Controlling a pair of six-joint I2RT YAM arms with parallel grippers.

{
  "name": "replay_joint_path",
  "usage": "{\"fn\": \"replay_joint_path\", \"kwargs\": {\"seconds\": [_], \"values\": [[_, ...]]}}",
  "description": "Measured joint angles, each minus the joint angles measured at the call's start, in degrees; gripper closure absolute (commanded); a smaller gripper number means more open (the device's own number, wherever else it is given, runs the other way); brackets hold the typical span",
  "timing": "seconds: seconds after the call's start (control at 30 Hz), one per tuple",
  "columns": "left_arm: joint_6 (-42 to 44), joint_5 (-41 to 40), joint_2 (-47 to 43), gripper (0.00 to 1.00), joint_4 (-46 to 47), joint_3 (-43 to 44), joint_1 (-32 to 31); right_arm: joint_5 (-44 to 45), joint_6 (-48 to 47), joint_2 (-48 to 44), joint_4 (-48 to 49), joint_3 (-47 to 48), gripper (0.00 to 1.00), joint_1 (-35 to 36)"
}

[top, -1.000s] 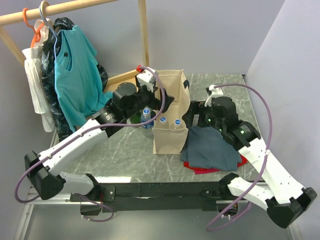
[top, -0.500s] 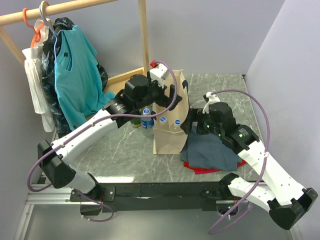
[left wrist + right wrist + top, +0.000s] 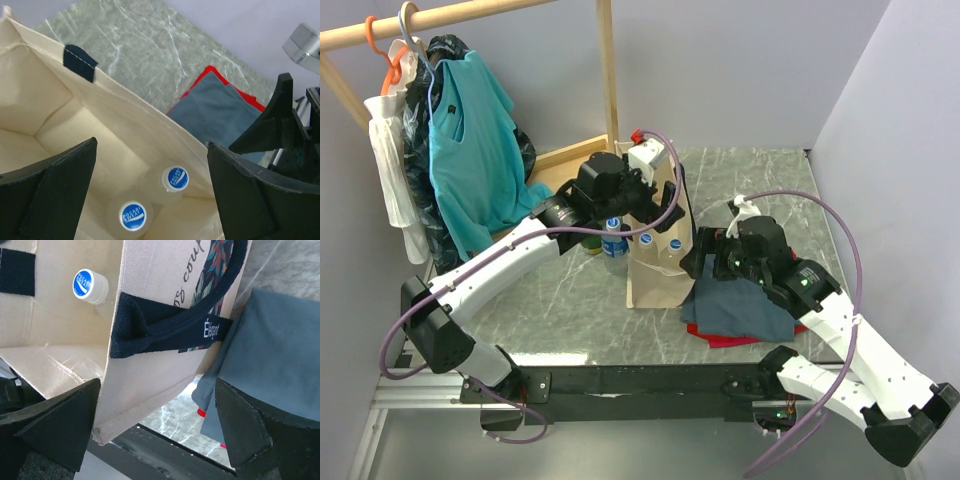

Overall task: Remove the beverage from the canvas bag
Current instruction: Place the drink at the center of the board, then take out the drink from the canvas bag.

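The beige canvas bag (image 3: 658,270) with navy handles stands upright mid-table. Two beverage bottles with blue caps (image 3: 646,239) (image 3: 674,244) stand inside it. The left wrist view shows both (image 3: 175,178) (image 3: 132,216) in the bag's (image 3: 55,115) bottom. My left gripper (image 3: 665,200) (image 3: 151,146) is open and empty, above the bag's mouth and over the bottles. My right gripper (image 3: 704,255) (image 3: 159,385) is open at the bag's right side. The bag's outer wall (image 3: 150,370) and a navy handle (image 3: 165,332) lie between its fingers, not clamped. One cap (image 3: 85,282) shows there.
A third blue-capped bottle (image 3: 612,243) stands outside the bag on its left, next to a green object (image 3: 590,241). A folded grey-blue cloth (image 3: 745,300) on red cloth (image 3: 720,338) lies right of the bag. A wooden clothes rack (image 3: 609,70) with a teal shirt (image 3: 470,140) is at back left.
My left gripper has moved right and forward a little, still over the bag's mouth. My right gripper has moved down along the bag's right side.
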Motion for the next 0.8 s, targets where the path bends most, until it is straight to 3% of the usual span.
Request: {"fn": "replay_joint_path", "kwargs": {"seconds": [0.1, 0.43, 0.63, 0.73, 0.8], "values": [[0.0, 1.1, 0.2, 0.15, -1.0, 0.1, 0.0, 0.2, 0.5, 0.0, -0.1, -0.1, 0.00, 0.3], [1.6, 5.9, 3.7, 0.13, -6.2, 1.8, 0.0, 3.1, 1.4, 0.7, -0.8, -0.1, 0.00, 0.6], [2.3, 8.3, 5.0, 0.17, -8.1, 1.8, 0.0, 6.4, 2.6, 0.0, -1.9, -0.1, 0.00, 0.7], [2.6, 10.4, 6.6, 0.23, -8.7, 2.0, 0.0, 8.0, 3.1, -0.9, -2.7, -0.1, 0.00, 0.8], [3.0, 11.9, 8.5, 0.20, -10.1, 2.8, 0.0, 8.8, 3.4, -1.4, -3.0, -0.1, 0.00, 0.9]]}}
